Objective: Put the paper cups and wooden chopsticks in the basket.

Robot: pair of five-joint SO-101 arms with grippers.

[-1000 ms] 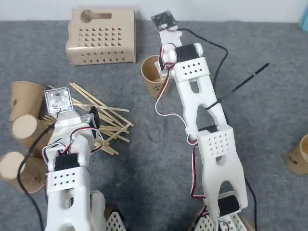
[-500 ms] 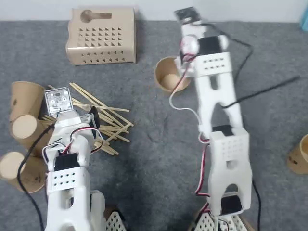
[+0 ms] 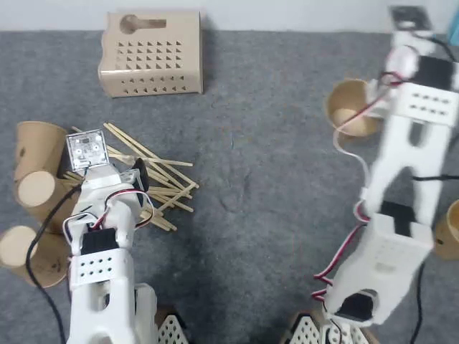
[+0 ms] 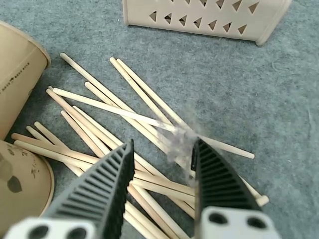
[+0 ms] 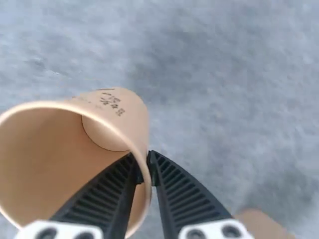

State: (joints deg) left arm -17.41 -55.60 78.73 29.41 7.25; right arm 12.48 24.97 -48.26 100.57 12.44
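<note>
Carpet (image 5: 234,69); cup (image 5: 45,164) in right end effector (image 5: 142,159)

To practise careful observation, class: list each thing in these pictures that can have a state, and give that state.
Basket: inside hidden.
Chopsticks: loose crossed pile, outside the basket.
Held paper cup: pinched at its rim.
Three cups: clustered together, outside the basket.
Left claw: open above the chopsticks.
Right claw: shut on the held paper cup.

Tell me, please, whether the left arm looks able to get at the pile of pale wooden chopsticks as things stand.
Probably yes: the left pincer hangs open right above the pale wooden chopsticks, with nothing between them.
</note>
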